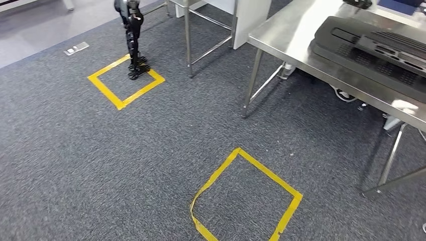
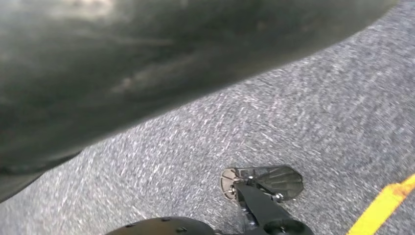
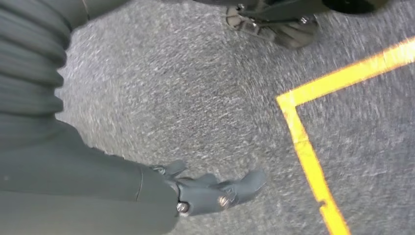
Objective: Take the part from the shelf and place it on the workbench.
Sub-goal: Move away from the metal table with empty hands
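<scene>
A long black moulded part (image 1: 371, 50) lies on the steel workbench (image 1: 291, 35) at the right in the head view, with another dark piece beside it. My right hand (image 3: 205, 191) hangs over the grey carpet, its fingers (image 3: 244, 183) loosely stretched and holding nothing. A large dark blurred mass (image 2: 147, 63) lies close to the left wrist camera, and I cannot tell whether it is my left hand or something it holds.
Two yellow tape squares mark the carpet, one close ahead (image 1: 266, 170) and one farther left (image 1: 104, 92). Another robot's dark legs (image 1: 133, 40) stand at the far square. A steel table frame (image 1: 188, 35) and white cabinet (image 1: 248, 15) stand behind. Tape (image 3: 303, 142) runs near my right hand.
</scene>
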You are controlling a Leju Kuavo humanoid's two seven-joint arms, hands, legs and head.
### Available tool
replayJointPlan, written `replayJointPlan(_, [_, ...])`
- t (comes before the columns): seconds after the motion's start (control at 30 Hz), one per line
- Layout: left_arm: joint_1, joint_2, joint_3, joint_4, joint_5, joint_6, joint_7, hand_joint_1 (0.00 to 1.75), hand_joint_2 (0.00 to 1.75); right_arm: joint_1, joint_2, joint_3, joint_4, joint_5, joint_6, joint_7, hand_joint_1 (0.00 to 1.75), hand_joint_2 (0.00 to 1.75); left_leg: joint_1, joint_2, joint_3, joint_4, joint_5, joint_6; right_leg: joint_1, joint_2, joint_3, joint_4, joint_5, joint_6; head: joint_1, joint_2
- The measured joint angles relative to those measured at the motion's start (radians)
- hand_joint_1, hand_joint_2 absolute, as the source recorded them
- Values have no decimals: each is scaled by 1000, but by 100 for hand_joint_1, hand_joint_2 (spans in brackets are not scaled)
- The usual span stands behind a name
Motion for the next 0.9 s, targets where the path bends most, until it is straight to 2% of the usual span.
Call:
replayJointPlan(0.03, [1,0,0,0,0,0,0,0,0,1,-1,1,0,1,0,0,0,175,0,-16,-1,0,2,-2,-3,5,22,-45,22,9,0,0])
replayJointPlan(0.07, [1,0,1,0,-1,0,0,0,0,1,-1,3,0,2,0,1,0,175,1,-30,-1,0,5,-5,-6,20,58,-116,50,16,0,0])
replayJointPlan(0.13, [1,0,1,0,-4,0,0,0,0,1,-1,4,0,4,0,1,0,175,-2,-56,-3,2,10,-14,-9,58,118,-244,94,20,0,0])
replayJointPlan(0.17, [1,0,1,0,-5,0,0,0,0,1,-1,5,0,6,0,1,0,175,-3,-64,-5,1,13,-19,-9,70,131,-274,103,17,-1,0])
replayJointPlan(0.2, [1,0,1,0,-7,0,-1,0,0,0,0,5,0,7,0,1,0,175,-5,-73,-7,-1,16,-26,-6,69,134,-282,105,11,-2,0])
replayJointPlan(0.23, [3,0,2,0,-8,0,-1,0,0,-1,0,6,0,8,0,1,0,175,-4,-83,-9,-4,21,-32,-5,58,136,-284,109,4,-2,0])
replayJointPlan(0.27, [5,0,2,0,-8,0,-1,0,0,-2,0,7,0,10,0,0,0,175,-2,-81,-11,-4,22,-37,-6,47,139,-287,113,-3,-2,0])
replayJointPlan(0.3, [7,0,3,0,-9,0,-1,0,0,-2,0,8,0,11,0,0,0,175,-3,-63,-17,6,14,-42,-8,35,142,-290,118,-12,-3,0])
replayJointPlan(0.33, [8,0,4,0,-9,0,-1,0,0,-2,0,8,0,12,0,0,0,175,-3,-35,-30,35,-6,-45,-10,22,145,-294,122,-19,-5,0])
replayJointPlan(0.4, [6,0,5,0,-9,0,-1,0,0,1,-1,9,0,12,0,0,0,175,-4,28,-80,149,-76,-50,-8,-6,145,-295,124,-28,-8,0])
replayJointPlan(0.43, [5,-1,5,0,-9,0,-1,0,0,3,-1,9,0,12,0,0,0,175,-3,41,-109,216,-107,-54,-5,-21,145,-295,123,-30,-9,0])
replayJointPlan(0.47, [5,-1,5,0,-9,0,-1,0,0,4,-1,9,0,12,0,0,0,175,-1,47,-128,263,-123,-57,-4,-37,145,-295,123,-30,-8,0])
replayJointPlan(0.5, [5,-1,5,0,-9,0,-1,0,0,4,-1,9,0,12,1,0,0,175,1,51,-130,276,-120,-59,-3,-52,145,-295,122,-31,-9,0])
replayJointPlan(0.53, [6,-1,5,0,-9,0,-1,0,0,3,0,9,0,12,1,0,0,175,3,57,-113,249,-100,-60,-3,-65,146,-295,120,-31,-9,0])
replayJointPlan(0.57, [5,-1,5,0,-9,0,-1,0,0,2,0,9,0,12,1,-1,0,175,4,70,-79,190,-70,-61,-4,-78,149,-294,118,-29,-9,0])
replayJointPlan(0.63, [3,-1,5,0,-9,0,-1,0,0,2,-1,9,0,13,1,-1,0,175,1,119,-8,66,-28,-58,2,-100,152,-291,109,-21,-9,0])
replayJointPlan(0.67, [1,-1,5,0,-10,0,-1,0,0,2,-1,9,0,13,1,-1,0,175,-1,133,12,30,-20,-53,7,-110,153,-289,104,-17,-8,0])
replayJointPlan(0.7, [0,-1,5,0,-10,0,-2,0,0,0,-1,9,0,13,1,-1,0,175,-5,137,17,14,-20,-46,11,-120,154,-288,101,-13,-6,0])
replayJointPlan(0.77, [0,0,5,0,-10,0,-3,0,0,-3,-1,9,0,13,1,-1,0,175,-7,108,11,11,-16,-32,11,-136,158,-288,97,-7,-4,0])
replayJointPlan(0.8, [0,0,5,0,-10,0,-3,0,0,-5,-1,9,0,13,1,-1,0,175,-6,96,9,9,-13,-26,8,-123,155,-280,91,-3,-3,0])
replayJointPlan(0.83, [0,0,6,0,-10,1,-5,0,0,-5,-1,9,0,12,1,-1,0,175,-4,82,6,7,-10,-19,6,-97,144,-256,77,-2,-3,0])
replayJointPlan(0.9, [-2,0,6,0,-10,3,-7,0,0,-4,0,9,0,11,1,-2,0,175,-2,56,1,6,-3,-9,1,-32,91,-149,25,-6,-1,0])
